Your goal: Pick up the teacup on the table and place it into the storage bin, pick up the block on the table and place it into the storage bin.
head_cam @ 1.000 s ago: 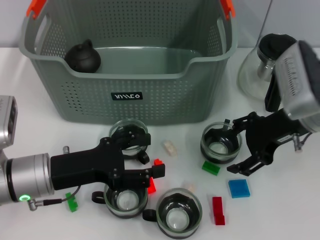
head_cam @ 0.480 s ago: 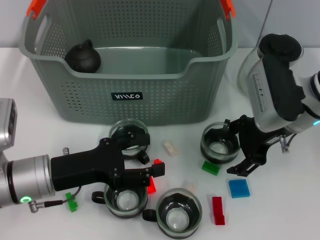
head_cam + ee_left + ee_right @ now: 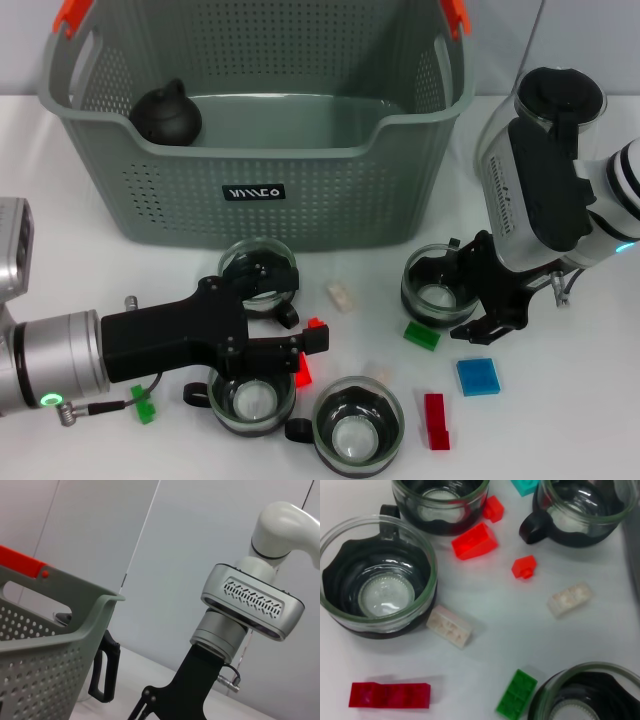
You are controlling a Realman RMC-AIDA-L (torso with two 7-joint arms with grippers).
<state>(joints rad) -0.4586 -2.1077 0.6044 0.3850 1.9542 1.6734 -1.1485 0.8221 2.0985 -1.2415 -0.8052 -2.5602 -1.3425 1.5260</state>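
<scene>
Glass teacup (image 3: 441,287) sits just beside your right tool (image 3: 487,299), spread open; left tool (image 3: 285,318) spread above another cup (image 3: 251,397).

Looks like a robot lab or test bench, not anybody's kitchen: a plain white table (image 3: 600,440) against bare grey-white wall panels (image 3: 210,530), with nothing homey around. The stuff is laid out like a staged exercise, with a grey perforated storage bin (image 3: 250,190) at 12 o'clock, a glass carafe (image 3: 505,150) at 2 o'clock, and glass teacups (image 3: 357,428) mixed with little toy blocks (image 3: 477,376) from 4 to 7 o'clock.
</scene>
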